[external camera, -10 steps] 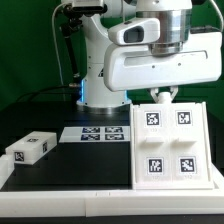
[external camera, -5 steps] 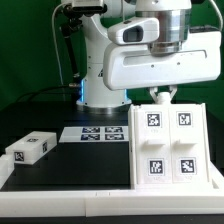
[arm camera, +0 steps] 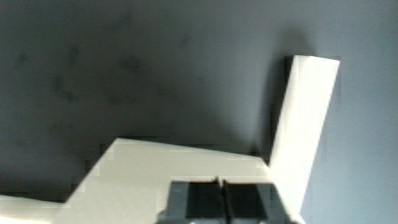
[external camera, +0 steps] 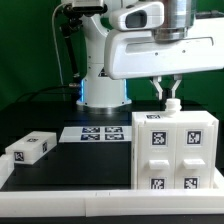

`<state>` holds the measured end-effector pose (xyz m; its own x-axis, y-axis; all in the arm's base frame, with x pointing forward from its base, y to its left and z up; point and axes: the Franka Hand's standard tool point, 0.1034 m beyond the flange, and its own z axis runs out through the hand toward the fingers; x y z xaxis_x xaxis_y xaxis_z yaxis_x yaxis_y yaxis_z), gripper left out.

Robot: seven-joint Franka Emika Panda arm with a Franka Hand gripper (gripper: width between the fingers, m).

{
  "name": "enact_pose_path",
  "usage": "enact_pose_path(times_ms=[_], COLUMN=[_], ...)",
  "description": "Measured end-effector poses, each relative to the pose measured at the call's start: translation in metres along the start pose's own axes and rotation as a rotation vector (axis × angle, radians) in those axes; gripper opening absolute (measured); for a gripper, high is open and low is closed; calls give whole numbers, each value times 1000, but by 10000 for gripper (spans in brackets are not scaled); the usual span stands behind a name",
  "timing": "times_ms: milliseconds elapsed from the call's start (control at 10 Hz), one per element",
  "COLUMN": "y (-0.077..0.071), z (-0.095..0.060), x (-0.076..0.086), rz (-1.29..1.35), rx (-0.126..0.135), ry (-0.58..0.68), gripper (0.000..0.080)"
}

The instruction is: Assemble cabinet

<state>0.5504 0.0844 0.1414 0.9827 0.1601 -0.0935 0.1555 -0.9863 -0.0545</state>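
Observation:
The cabinet body (external camera: 175, 150), a white box with four black-and-white tags on its face, stands upright at the exterior view's right. My gripper (external camera: 168, 98) comes down from above onto its top edge, the fingertips together just above a small white part there. In the wrist view the dark pads (arm camera: 199, 198) stand almost together with only a thin pale line between them, over white cabinet panels (arm camera: 311, 120). A small white tagged block (external camera: 30, 147) lies apart at the exterior view's left.
The marker board (external camera: 95, 133) lies flat on the black table behind the middle. The robot's white base (external camera: 100, 92) stands behind it. A white rim (external camera: 70, 195) runs along the table's front edge.
The cabinet body has gone from leaning back to standing upright, nearer the camera. The gripper rose slightly and stayed at its top edge. The small block has not moved.

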Motion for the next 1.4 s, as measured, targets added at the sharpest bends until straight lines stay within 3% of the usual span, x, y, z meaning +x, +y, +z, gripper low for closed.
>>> enact_pose_path(times_ms=[200, 400, 500, 700, 800, 900, 1000, 1200, 1400], y=[-4, -4, -4, -3, 7, 21, 34, 75, 110], z=[2, 2, 2, 4, 15, 26, 33, 48, 57], x=[0, -1, -1, -3, -17, -35, -48, -77, -91], rz=[-3, -3, -3, 1, 37, 59, 71, 66, 56], rx=[-1, -1, -1, 0, 8, 4, -1, -10, -20], ry=[-3, -3, -3, -8, -35, -60, -53, -51, -29], gripper=[1, 254, 254, 573, 573, 736, 780, 796, 797])
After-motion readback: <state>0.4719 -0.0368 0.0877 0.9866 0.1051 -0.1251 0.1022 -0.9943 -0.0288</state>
